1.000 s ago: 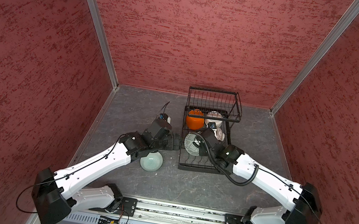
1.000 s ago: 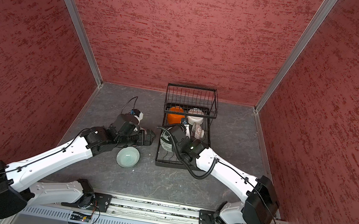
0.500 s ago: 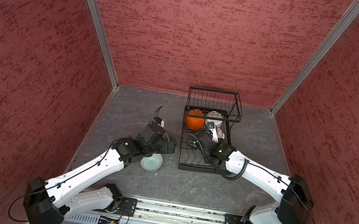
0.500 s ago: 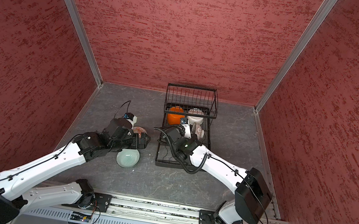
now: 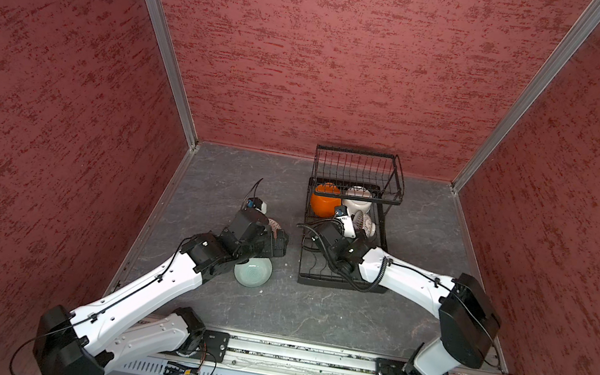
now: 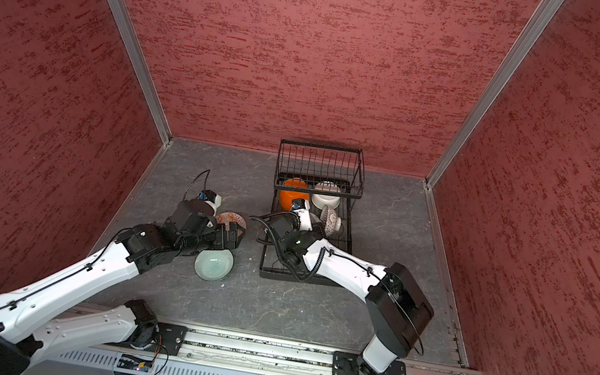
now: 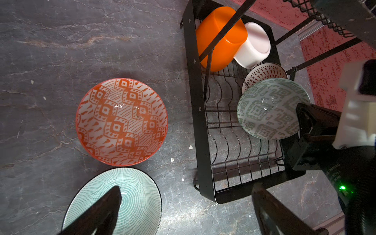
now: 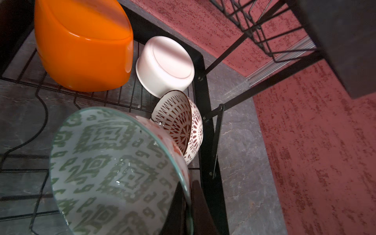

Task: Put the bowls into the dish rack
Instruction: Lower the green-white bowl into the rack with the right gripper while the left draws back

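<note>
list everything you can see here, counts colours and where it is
dish rack: 1, black wire, on the table by the back wall
orange bowl: 1, orange, in the rack under the raised basket
white bowl: 1, white, in the rack beside the orange one
dark-patterned bowl: 1, white with dark pattern, on edge in the rack
green-patterned bowl: 1, white and green, held tilted over the rack base
red-orange patterned bowl: 1, upright on the table beside the rack
pale green bowl: 1, on the table next to it
table: 1, grey
walls: 3, red
arms: 2, white and black
left tool: open, above the pale green bowl's edge
right tool: shut on the green-patterned bowl's rim
</note>
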You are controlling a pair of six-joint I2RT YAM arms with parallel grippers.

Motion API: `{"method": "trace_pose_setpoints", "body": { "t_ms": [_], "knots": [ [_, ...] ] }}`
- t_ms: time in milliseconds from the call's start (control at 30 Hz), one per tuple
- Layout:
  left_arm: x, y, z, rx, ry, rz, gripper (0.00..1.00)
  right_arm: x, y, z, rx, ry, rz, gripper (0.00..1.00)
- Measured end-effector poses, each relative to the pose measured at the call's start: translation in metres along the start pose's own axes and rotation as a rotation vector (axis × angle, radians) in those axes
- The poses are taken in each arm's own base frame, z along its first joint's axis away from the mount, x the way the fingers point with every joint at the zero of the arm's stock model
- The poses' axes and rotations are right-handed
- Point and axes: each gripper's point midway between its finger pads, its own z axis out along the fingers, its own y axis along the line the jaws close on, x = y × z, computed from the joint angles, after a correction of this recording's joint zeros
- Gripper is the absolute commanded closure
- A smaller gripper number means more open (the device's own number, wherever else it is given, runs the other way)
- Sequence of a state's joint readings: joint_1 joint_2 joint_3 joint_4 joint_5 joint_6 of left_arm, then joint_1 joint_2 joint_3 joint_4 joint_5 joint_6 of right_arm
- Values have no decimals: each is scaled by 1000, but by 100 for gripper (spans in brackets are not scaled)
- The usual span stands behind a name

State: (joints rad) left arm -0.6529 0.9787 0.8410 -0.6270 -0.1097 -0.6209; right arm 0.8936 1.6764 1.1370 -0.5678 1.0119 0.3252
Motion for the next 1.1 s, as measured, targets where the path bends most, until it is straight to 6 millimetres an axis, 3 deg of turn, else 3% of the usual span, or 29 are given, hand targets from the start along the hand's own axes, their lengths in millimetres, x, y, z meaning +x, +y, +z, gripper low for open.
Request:
{"method": "trace_pose_setpoints", "body": {
  "t_ms": [567, 1100],
  "knots": [
    [-5, 9, -8, 0, -34, -24, 0, -24, 12, 18, 122, -95, -126, 100],
    [-6, 12, -8, -6, -39, -31, 0, -39, 1, 32, 189, -123, -131, 100]
  ]
}}
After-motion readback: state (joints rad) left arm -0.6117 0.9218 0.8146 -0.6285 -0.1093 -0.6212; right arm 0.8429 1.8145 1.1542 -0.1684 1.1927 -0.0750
